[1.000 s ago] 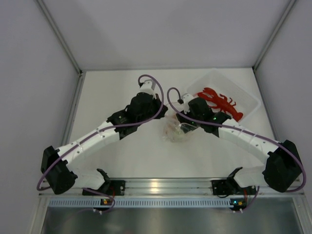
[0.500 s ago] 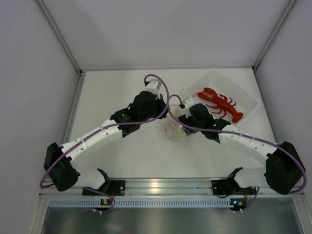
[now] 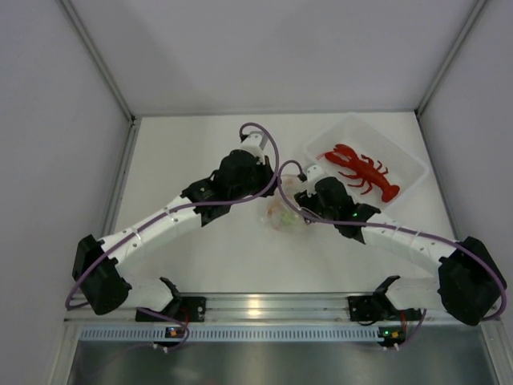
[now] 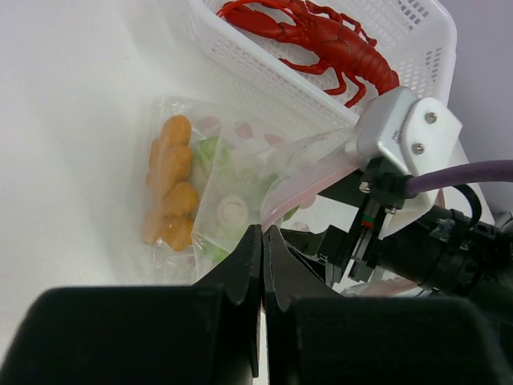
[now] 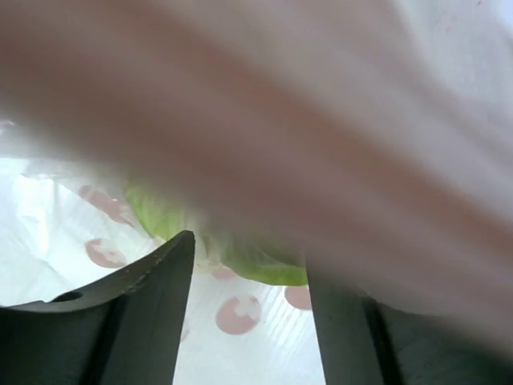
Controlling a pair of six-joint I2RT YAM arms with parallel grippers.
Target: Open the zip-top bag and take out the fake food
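Note:
The zip-top bag (image 3: 282, 215) lies mid-table between both arms. In the left wrist view my left gripper (image 4: 262, 234) is shut on the bag's pink zip edge (image 4: 300, 183). Through the bag (image 4: 232, 160) I see the orange ridged piece (image 4: 168, 192) and the white-and-green leafy piece (image 4: 230, 213). My right gripper (image 5: 248, 321) is open, its fingers (image 5: 144, 305) apart, with the green leaf (image 5: 248, 258) just past the tips. Blurred bag film (image 5: 280, 120) covers the top of that view. The red lobster (image 3: 362, 170) lies in the tray.
The white slotted tray (image 3: 410, 165) stands at the back right, also in the left wrist view (image 4: 421, 36). The right wrist and its purple cable (image 4: 405, 140) are close to my left fingers. Walls enclose the table on three sides.
The right gripper has moved slightly right and nearer, by the bag's right side. The left gripper shifted slightly right, then held. The bag has drawn in a little between them.

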